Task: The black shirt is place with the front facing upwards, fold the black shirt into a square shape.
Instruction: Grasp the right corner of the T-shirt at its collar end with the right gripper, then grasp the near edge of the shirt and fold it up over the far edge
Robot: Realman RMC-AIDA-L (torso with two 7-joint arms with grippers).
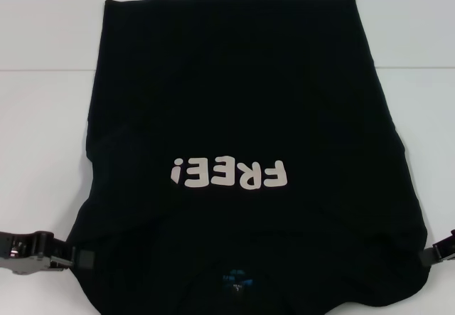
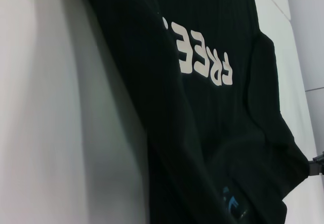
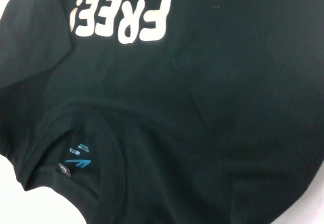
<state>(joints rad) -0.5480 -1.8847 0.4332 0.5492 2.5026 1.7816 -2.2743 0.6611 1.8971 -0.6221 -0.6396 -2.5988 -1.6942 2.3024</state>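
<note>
- Table [image 1: 43, 151] first: white surface, and we're looking down at it with the black shirt [image 1: 242, 102] spread over most of the middle, running from the near edge to the far side.
- Shirt lies front up, sleeves apparently tucked in so it's a long panel, collar at the near end.
- White "FREE!" lettering [image 1: 229, 173] sits a bit near of centre, upside down for us.
- Left gripper [image 1: 75, 258] is at the shirt's near left corner, pinching the cloth.
- Right gripper [image 1: 435, 252] pokes in at the near right corner, same story.
- Small blue neck label [image 1: 236, 279] shows inside the collar.
</note>
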